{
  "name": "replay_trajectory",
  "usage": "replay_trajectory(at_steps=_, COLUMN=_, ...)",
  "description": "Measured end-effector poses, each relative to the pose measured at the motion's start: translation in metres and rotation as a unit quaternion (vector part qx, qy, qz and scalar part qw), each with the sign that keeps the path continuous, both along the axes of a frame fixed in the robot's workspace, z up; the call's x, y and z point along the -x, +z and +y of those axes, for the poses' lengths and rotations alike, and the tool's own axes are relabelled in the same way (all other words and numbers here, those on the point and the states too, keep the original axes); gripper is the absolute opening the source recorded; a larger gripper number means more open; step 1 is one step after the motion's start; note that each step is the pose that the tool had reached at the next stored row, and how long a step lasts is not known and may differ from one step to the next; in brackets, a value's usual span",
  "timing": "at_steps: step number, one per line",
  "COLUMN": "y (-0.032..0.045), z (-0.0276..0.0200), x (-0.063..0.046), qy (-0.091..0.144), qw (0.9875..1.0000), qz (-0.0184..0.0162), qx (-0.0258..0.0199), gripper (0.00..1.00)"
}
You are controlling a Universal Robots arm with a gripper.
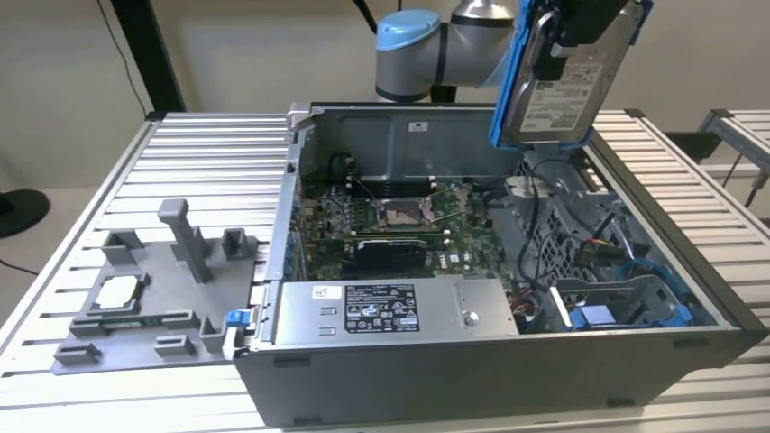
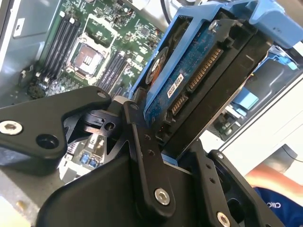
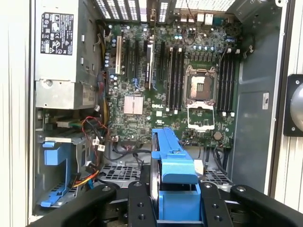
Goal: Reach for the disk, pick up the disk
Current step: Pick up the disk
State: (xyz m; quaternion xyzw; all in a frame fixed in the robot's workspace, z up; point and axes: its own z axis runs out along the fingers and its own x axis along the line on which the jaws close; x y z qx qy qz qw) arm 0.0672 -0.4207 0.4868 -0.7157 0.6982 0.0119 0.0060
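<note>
at the top right of the exterior view the disk (image 1: 565,86) hangs upright in the air, label side showing, blue bracket along its edges, above the open computer case (image 1: 481,397) on the slatted surface (image 1: 205,153). pincer (image 1: 575,36) is pinching the disk at its upper end. second wrist view shows black fingers (image 2: 142,151) clamped on either side of the disk (image 2: 189,80), circuit-board side visible. motherboard (image 3: 180,85) lies below in the first wrist view. grey tray (image 1: 144,298) sits at lower left.
</note>
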Motion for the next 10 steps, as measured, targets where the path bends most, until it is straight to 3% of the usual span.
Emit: replay_trajectory(at_steps=10, y=-0.0003, z=-0.0053, x=-0.0006, qy=0.0, qw=1.0, qz=0.0, qx=0.0, gripper=0.0)
